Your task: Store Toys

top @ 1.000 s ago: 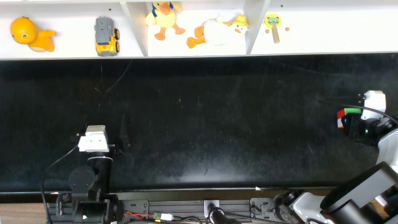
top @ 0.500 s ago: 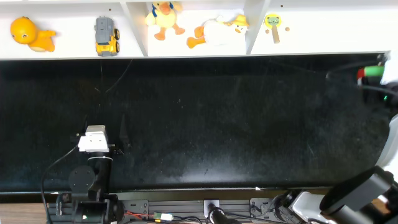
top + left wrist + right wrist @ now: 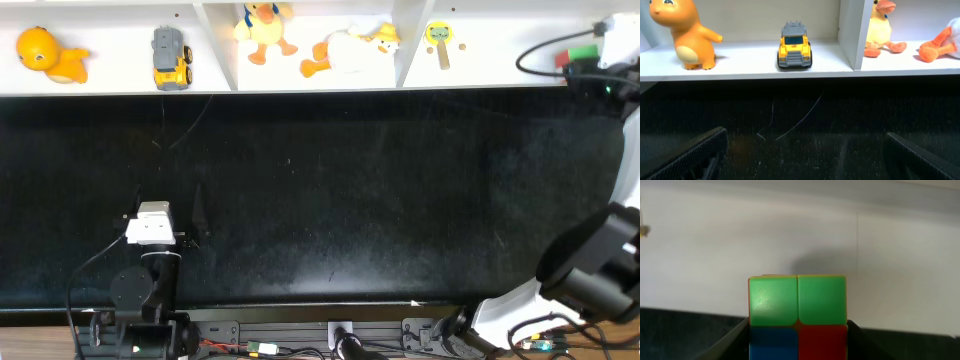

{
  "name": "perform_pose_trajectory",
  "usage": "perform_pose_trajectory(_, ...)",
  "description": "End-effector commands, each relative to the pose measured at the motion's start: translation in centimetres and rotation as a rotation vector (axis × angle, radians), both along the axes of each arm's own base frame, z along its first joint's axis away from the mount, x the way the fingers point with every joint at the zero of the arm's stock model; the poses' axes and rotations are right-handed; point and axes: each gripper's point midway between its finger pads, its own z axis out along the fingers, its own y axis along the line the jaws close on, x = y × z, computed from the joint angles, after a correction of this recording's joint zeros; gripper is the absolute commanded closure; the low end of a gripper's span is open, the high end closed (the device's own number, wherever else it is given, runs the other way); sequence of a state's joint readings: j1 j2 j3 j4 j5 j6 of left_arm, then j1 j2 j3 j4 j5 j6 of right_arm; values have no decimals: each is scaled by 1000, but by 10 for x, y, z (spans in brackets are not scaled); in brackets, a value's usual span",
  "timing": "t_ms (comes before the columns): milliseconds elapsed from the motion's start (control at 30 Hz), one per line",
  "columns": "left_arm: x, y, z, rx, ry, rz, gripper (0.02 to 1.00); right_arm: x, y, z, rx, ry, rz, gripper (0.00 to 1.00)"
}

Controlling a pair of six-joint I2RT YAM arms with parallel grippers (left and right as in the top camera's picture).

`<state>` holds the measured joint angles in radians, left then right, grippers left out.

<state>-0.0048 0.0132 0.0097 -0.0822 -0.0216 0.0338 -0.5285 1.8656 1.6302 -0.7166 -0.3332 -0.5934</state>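
Observation:
My right gripper (image 3: 588,58) is at the far right of the white shelf (image 3: 500,75), shut on a colour-tiled puzzle cube (image 3: 576,56). In the right wrist view the cube (image 3: 797,307) shows green tiles on top with blue and red below, clamped between both fingers (image 3: 735,337), and the shelf's white wall (image 3: 790,235) stands close behind it. My left gripper (image 3: 168,203) is held above the black table at the left, open, with nothing between its fingers (image 3: 695,152). It faces a yellow toy truck (image 3: 794,45) on the shelf.
An orange figure (image 3: 52,52), the truck (image 3: 171,56), a yellow duck plush (image 3: 264,28), a white duck plush (image 3: 350,50) and a small green toy (image 3: 439,40) sit in the shelf compartments. A wide black table (image 3: 350,190) lies between arms and shelf.
My right arm has carried the cube from the table's right edge up to the shelf's right end. The left arm has not moved.

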Motion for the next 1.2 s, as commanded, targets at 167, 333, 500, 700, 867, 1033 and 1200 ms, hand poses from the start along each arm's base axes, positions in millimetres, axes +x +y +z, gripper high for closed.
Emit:
perform_pose_trajectory(167, 0, 0, 1, 14, -6, -5, 20, 40, 12, 5, 42, -39, 10, 533)
perform_pose_trajectory(333, 0, 0, 1, 14, -6, -5, 20, 47, 19, -13, 64, -11, 19, 529)
perform_pose_trajectory(500, 0, 0, 1, 14, -6, -5, 20, 48, 19, -24, 79, 9, 13, 496)
perform_pose_trajectory(700, 0, 0, 1, 14, -6, -5, 20, 48, 16, -25, 75, 12, 3, 5)
perform_pose_trajectory(867, 0, 0, 1, 14, -6, -5, 20, 44, 10, -24, 48, 26, -29, 5)
perform_pose_trajectory(1033, 0, 0, 1, 14, -6, -5, 20, 23, 15, -19, 19, 10, -46, 5)
perform_pose_trajectory(1200, 0, 0, 1, 14, -6, -5, 20, -21, 30, -18, -21, -13, -69, 5)
